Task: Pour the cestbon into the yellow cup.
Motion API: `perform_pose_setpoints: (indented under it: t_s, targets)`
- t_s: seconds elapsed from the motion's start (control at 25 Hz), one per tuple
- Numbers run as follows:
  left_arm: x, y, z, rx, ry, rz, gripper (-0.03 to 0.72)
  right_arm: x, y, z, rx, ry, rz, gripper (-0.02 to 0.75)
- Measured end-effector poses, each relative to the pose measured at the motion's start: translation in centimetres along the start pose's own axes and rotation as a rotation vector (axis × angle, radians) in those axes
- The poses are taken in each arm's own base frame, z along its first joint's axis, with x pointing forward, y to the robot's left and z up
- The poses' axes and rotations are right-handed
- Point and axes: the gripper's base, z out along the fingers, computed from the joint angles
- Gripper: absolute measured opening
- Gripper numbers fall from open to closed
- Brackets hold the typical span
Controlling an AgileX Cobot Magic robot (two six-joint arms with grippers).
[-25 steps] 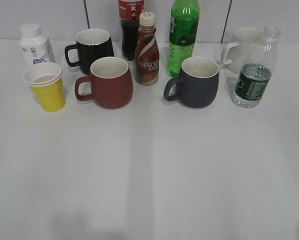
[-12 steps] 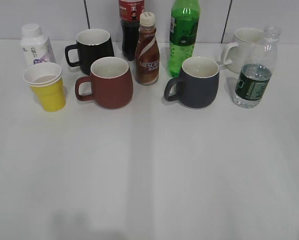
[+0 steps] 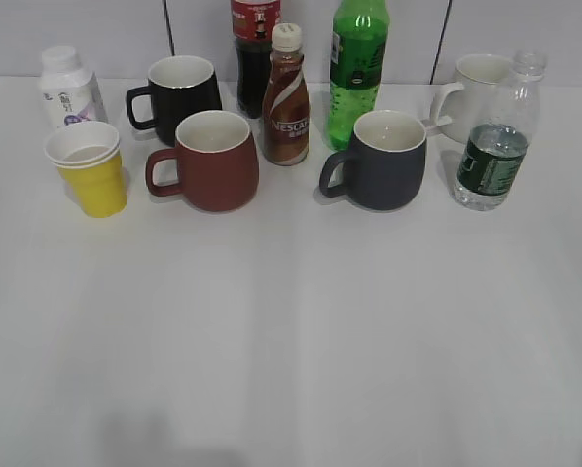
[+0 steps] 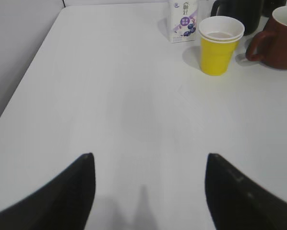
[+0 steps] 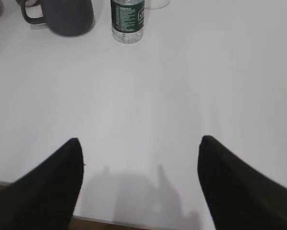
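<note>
The cestbon [image 3: 492, 161], a clear bottle with a dark green label, stands upright at the right of the table; it also shows at the top of the right wrist view [image 5: 127, 21]. The yellow cup [image 3: 90, 170] stands at the left, with a second cup nested in it, and shows in the left wrist view [image 4: 219, 45]. My left gripper [image 4: 148, 160] is open and empty, well short of the cup. My right gripper [image 5: 139, 143] is open and empty, near the table's front edge, well short of the bottle. Neither gripper shows in the exterior view.
A black mug [image 3: 179, 92], red-brown mug [image 3: 211, 161], dark grey mug [image 3: 383, 161] and white mug [image 3: 481, 88] stand in the back rows. A Nescafe bottle [image 3: 286, 97], a green soda bottle [image 3: 357, 68], a cola bottle [image 3: 254, 53] and a white bottle [image 3: 69, 88] stand among them.
</note>
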Motion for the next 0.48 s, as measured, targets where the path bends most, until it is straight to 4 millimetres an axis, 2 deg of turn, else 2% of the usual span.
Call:
perform_pose_setpoints:
  t_s: [0.48]
  targets:
    - [0.0,0.0,0.0,0.0,0.0,0.0,0.541,0.0,0.0,0.0,0.0,0.0,0.0,0.555]
